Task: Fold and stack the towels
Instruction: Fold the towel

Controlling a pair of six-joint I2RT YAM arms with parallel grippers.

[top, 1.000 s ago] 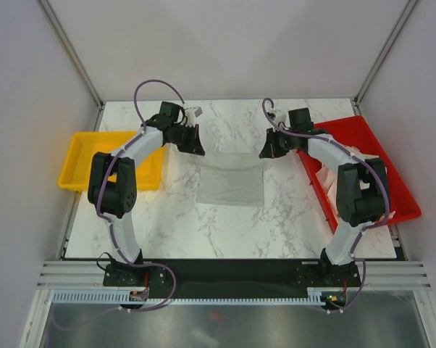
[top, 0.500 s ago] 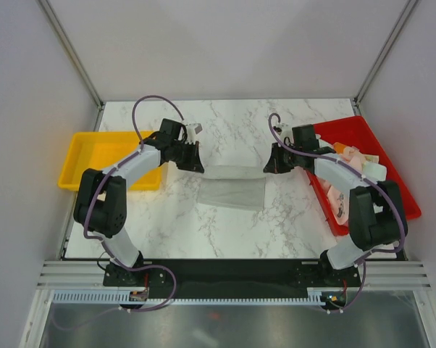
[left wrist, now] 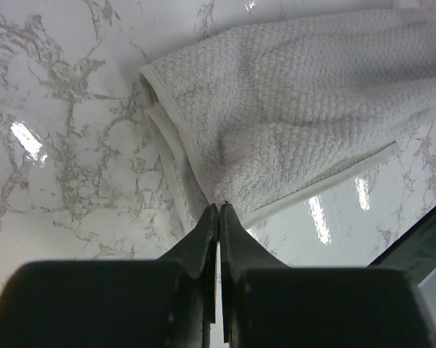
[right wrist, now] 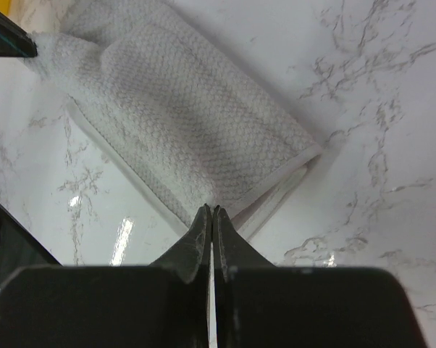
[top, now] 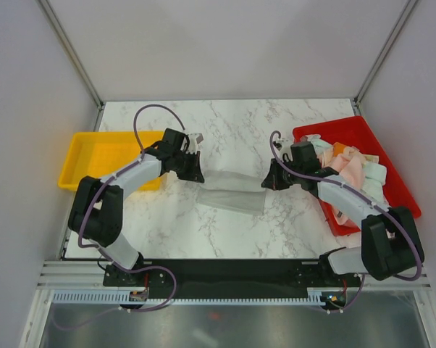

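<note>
1. At the near edge, both arms rise from a black base rail. The bench in front of them is a smooth, glossy slab with a white marble pattern and grey veins.

2. The grey-white towel lies near the middle of the bench, between the two arms. It is folded into a long band that runs from left to right.

3. From close, the towel shows a soft cloth with a small honeycomb weave and a plain, flat hem around it. At its corner two layers lie one on the other.

4. The left arm reaches to the left end of the band. Its dark, wedge-shaped fingers are pressed together, so the jaws are clamped on the hem of the towel, and the cloth puckers a little toward the tips.

5. The right arm reaches to the right end. Its fingers also meet with only a thin line between them, so these jaws are clamped on the edge of the towel there.

6. Further to the left a yellow tray of hard plastic, rectangular and shallow, stands at the bench edge.

7. Further to the right stands a red tray of the same kind. It holds the other towels in a loose, crumpled heap, pale pink, mint and orange among them.
</note>
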